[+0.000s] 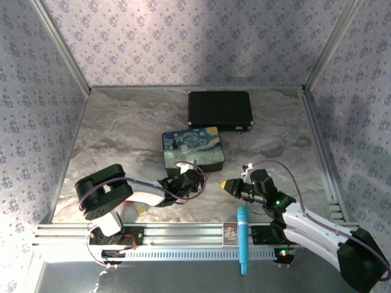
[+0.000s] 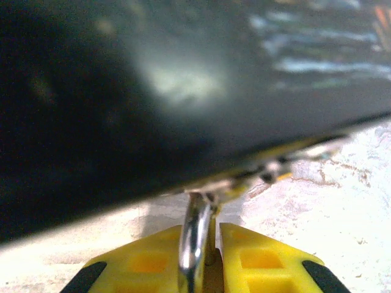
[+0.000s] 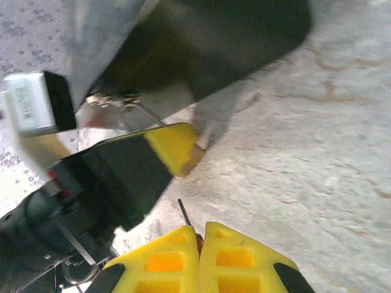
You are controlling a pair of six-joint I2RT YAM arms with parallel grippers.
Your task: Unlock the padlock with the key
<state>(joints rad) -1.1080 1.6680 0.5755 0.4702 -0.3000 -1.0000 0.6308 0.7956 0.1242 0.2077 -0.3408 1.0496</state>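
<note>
Right gripper (image 3: 200, 235) is pinched shut. A thin dark stem pokes out between its yellow fingers, and I take that stem for the key (image 3: 181, 212). It sits just off the near right corner of the painted box (image 1: 192, 149), near the other arm's fingertip but apart from it.

At the box's near wall the left gripper (image 2: 204, 235) is closed on the padlock (image 2: 194, 235). The silvery shackle runs up from the fingers to a fitting at the wall's lower edge, so the lock lies hard against the box's near side, low by the table (image 1: 122, 134).

The main risk is the key. So little of it protrudes that a push landing off the keyhole could twist it or slide it back in the grip. I cannot tell which way the keyhole faces. The left hold looks to be on the lock body, though it may still shift when pressed. The two grippers are also crowded together and could knock each other.

The left wrist view gives the shackle and its seat close up, detail too fine for the overhead view. The right wrist view adds the key tip and its gap to the left fingertip. Overhead gives the layout: both arms meeting at the box's near side, with a black case (image 1: 220, 108) beyond its far side.
</note>
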